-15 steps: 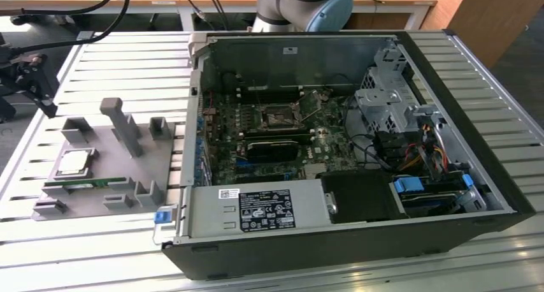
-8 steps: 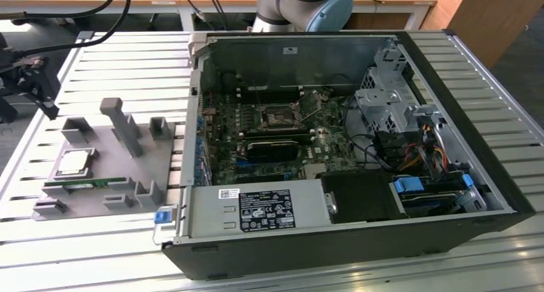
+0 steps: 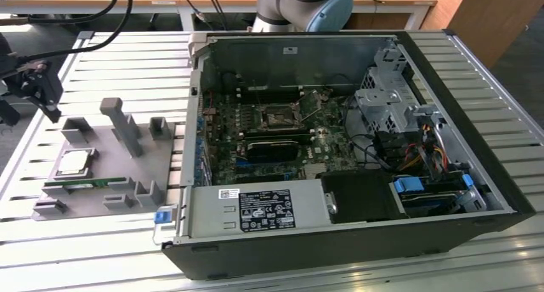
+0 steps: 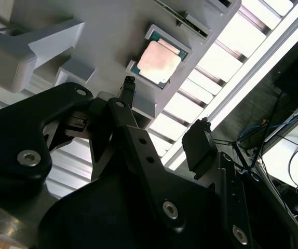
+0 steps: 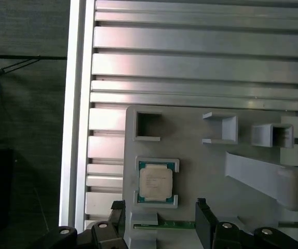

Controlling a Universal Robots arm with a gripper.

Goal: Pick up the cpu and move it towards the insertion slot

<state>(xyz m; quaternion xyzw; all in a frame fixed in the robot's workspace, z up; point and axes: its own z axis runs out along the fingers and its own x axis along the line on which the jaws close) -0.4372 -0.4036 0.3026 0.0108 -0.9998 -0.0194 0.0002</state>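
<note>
My claw [image 5: 159,220] is spread wide and holds nothing. In both wrist views my two fingers stand apart with open air between them, a gap broader than the chip.

The cpu [image 5: 156,182] lies flat, shiny face up, in a shallow square pocket of the grey holder [image 5: 201,171]. Raised lips hem two opposite sides of that pocket, I judge to keep the chip square in a known spot. The other two sides look open, and my fingers line up with those. A green memory stick [image 3: 81,185] lies in a groove just beside the pocket, and a tall post [image 3: 119,123] rises near it, so room there is tight.

In the exterior view I hang above the slatted table [image 3: 127,56], off the holder's far corner and clear of the chip. The insertion slot [image 3: 279,118] sits on the green board inside the open computer case [image 3: 476,113], well apart, toward the exterior view's right. The case's upright wall stands between holder and slot.
</note>
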